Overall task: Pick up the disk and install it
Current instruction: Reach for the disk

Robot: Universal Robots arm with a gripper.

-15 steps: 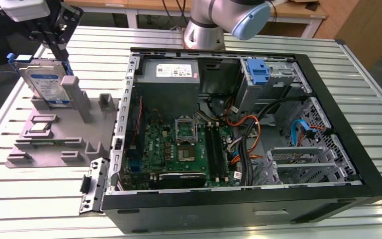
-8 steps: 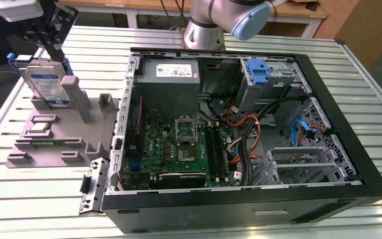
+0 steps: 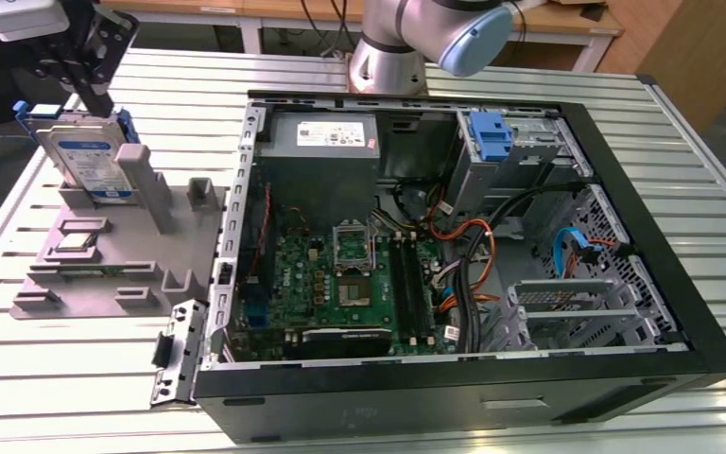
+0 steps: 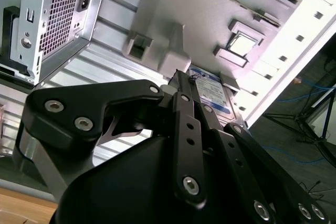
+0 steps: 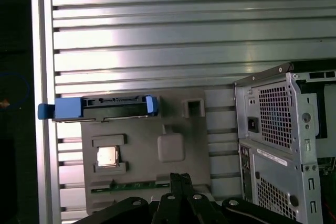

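Biggest in the exterior view: an open tower case (image 3: 665, 312), lying on its side across centre and right, with motherboard (image 3: 337, 274), power supply (image 3: 325, 137) and a blue bracket (image 3: 490, 137) in the bay at upper right. Behind it, top centre, the robot arm (image 3: 426, 38). At the exterior view's left, a grey fixture plate (image 3: 111, 274) with slots and posts. Standing on edge in its far slot, upper left of the frame: the disk (image 3: 86, 156), label towards the camera, blue carrier round its edges, leaning slightly. Just above it, the gripper (image 3: 92, 95), pressed together, pinching nothing, seemingly apart from the drive. Smallest: a processor chip (image 3: 76, 241) in a pocket of the plate.

Likely trouble from here:
- Striking the drive's top edge and tipping it out of the slot, if lowered without spreading first.
- Slipping or flexing, if pinched on the plastic carrier rather than the metal body.
- Binding against the neighbouring post, given the lean.
- Snagging on the loose orange and black cables (image 3: 476, 246) beside the bay.

Underneath, a ribbed aluminium table (image 3: 665, 113), shiny and hard, probably slick for anything dropped. Around it, wood-coloured furniture (image 3: 703, 47) at the top edge, dark floor beyond.
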